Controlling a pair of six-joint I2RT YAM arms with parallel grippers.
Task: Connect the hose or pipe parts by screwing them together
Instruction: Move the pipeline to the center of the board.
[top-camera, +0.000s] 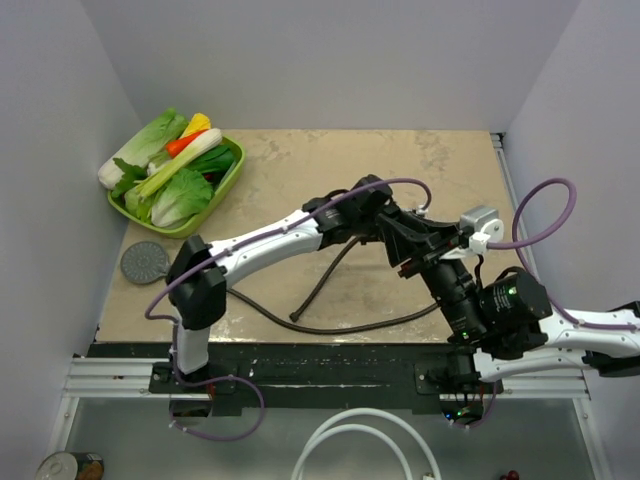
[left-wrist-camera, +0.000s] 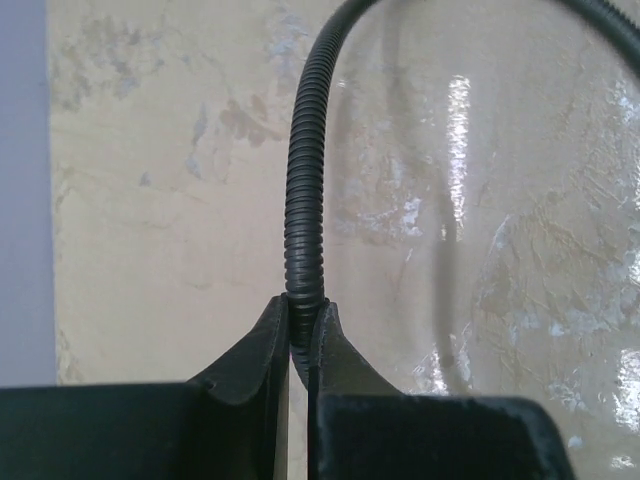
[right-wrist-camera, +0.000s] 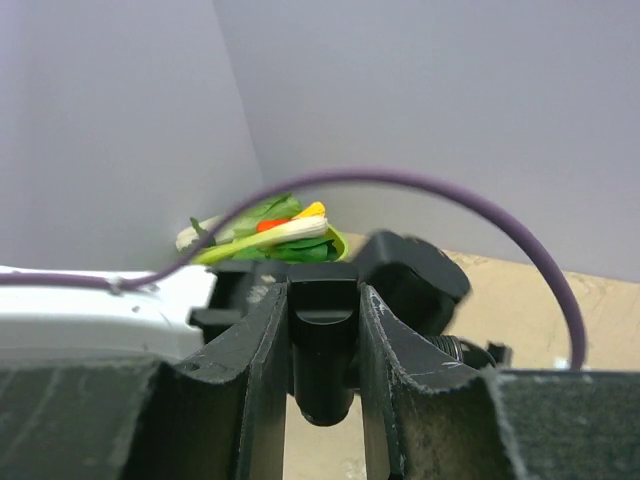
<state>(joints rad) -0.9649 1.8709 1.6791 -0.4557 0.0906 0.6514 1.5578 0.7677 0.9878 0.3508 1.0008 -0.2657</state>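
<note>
The dark ribbed hose (left-wrist-camera: 300, 200) runs up from my left gripper (left-wrist-camera: 303, 312), which is shut on it, and bends away to the right above the table. In the top view the hose (top-camera: 318, 290) loops over the table in front of both arms, one end lying near the front edge. My right gripper (right-wrist-camera: 322, 330) is shut on the small black T-shaped fitting (right-wrist-camera: 322, 350), held upright between its fingers. Both grippers are above the table's middle, the right gripper well higher than the left gripper. The round grey shower-head disc (top-camera: 145, 261) lies flat at the table's left edge.
A green basket (top-camera: 232, 175) of vegetables stands at the back left corner. A thick white looped tube (top-camera: 360, 440) and a can (top-camera: 70, 467) lie below the table's front edge. Grey walls close in both sides, and purple cables (top-camera: 545, 205) arc over the arms.
</note>
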